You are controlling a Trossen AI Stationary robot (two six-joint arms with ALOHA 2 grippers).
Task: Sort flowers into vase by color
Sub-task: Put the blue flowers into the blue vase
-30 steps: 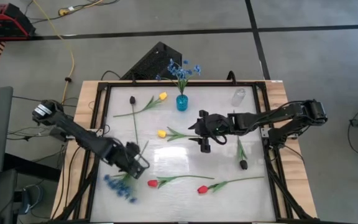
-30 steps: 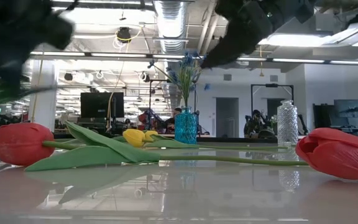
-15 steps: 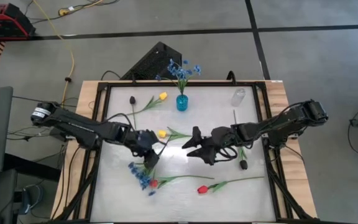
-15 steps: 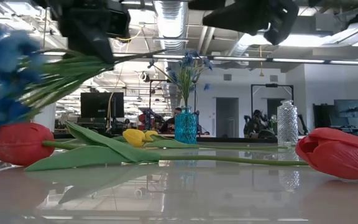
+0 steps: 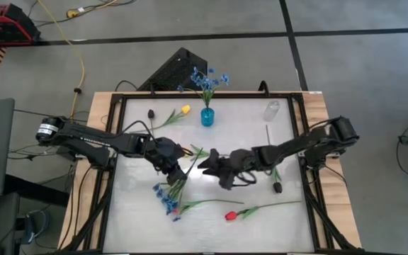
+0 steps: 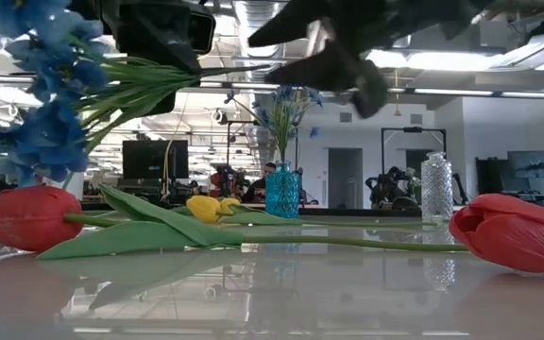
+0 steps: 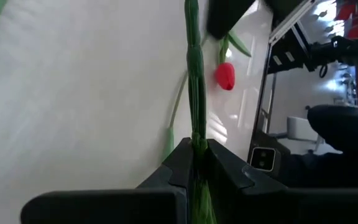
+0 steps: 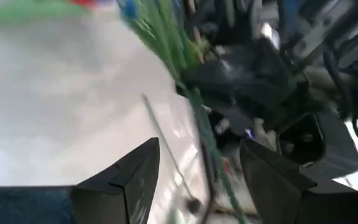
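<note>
The table [image 5: 261, 212] top is white and glossy, mirroring the red tulips [image 6: 508, 231] in the low view; its frame is matt black metal, with bare wood along the left and right edges. The blue vase [image 5: 207, 117] at the far edge looks like shiny glass, and the clear vase [image 6: 435, 187] near the far right corner is cut, ribbed glass. The blue spray [image 5: 167, 200] has cloth-like petals on smooth plastic-looking stems. The arms look like matt dark plastic.
</note>
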